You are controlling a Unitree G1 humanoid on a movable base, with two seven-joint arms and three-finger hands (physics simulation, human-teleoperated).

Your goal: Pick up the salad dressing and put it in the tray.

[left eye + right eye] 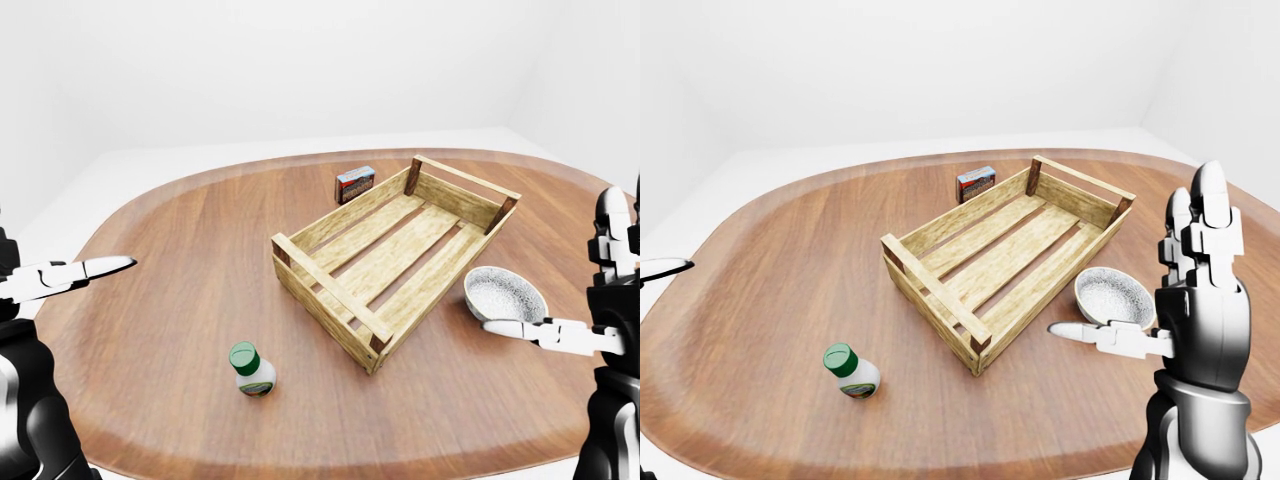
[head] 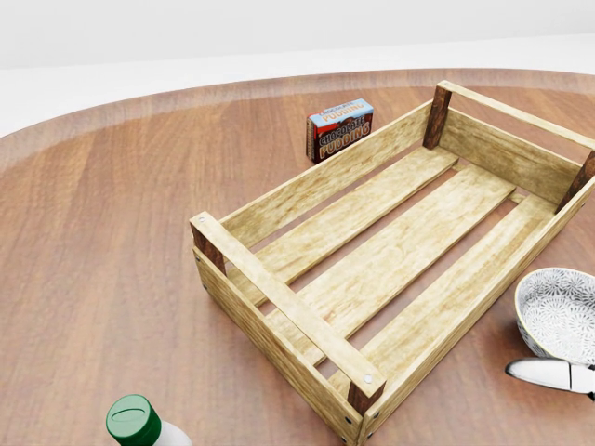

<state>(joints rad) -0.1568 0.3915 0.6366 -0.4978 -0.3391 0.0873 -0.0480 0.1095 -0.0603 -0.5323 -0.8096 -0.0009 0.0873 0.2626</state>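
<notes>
A plain white room surrounds a rounded wooden table point(image 1: 180, 300) that fills most of the left-eye view. At lower centre-left stands the salad dressing bottle point(image 1: 252, 370), upright with its green cap on top and clear table all round it, which should leave room for fingers to close from either side. The slatted wooden tray point(image 1: 395, 255) lies diagonally at centre with nothing in it, well apart from the bottle. A small pudding box point(image 1: 355, 184) sits just beyond the tray's upper-left side, and a patterned bowl point(image 1: 505, 295) just beside its lower-right side. The left hand point(image 1: 55, 278) enters at the left edge with fingers stretched out and holding nothing, nearer the bottle than the other hand, so it seems the likelier one to reach.

The head view looks down closer: the tray takes the middle, the bottle's green cap shows at the bottom left edge, and one white fingertip pokes in at lower right beside the bowl.

In the right-eye view the right hand point(image 1: 1185, 300) is raised at the right edge, fingers spread upward, thumb pointing left, gripping nothing.
</notes>
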